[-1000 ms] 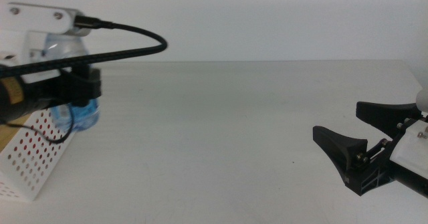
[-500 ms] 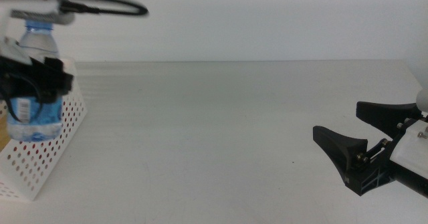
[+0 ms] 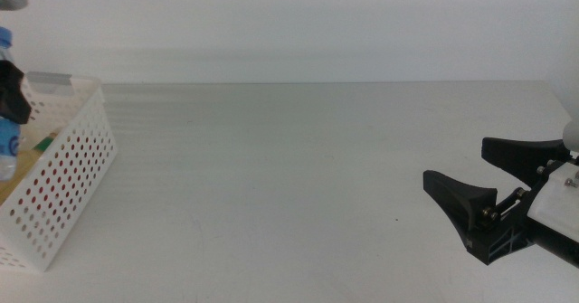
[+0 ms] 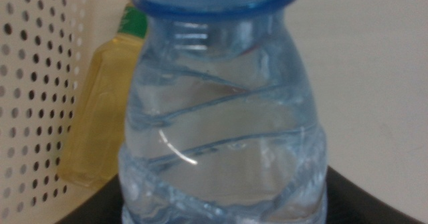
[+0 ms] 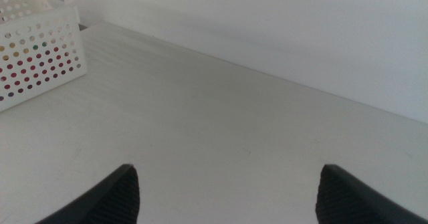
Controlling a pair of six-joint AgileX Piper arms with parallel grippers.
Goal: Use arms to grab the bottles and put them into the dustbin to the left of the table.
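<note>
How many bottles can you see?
2. The clear water bottle is held by the left end effector over the white basket. The yellow tea bottle lies inside the basket. More could be hidden in there.

Bare table [image 5: 221, 124] — dustbin [image 5: 37, 47] far off

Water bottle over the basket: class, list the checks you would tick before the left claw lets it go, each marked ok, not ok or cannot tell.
1. Water bottle held in the left claw: ok.
2. Bottle above the dustbin opening: cannot tell, it sits at the middle view's edge.
3. Yellow tea bottle already in the dustbin: ok.
4. Room beside the tea bottle: cannot tell.
5. Right claw away from the dustbin, waiting open: ok.
</note>
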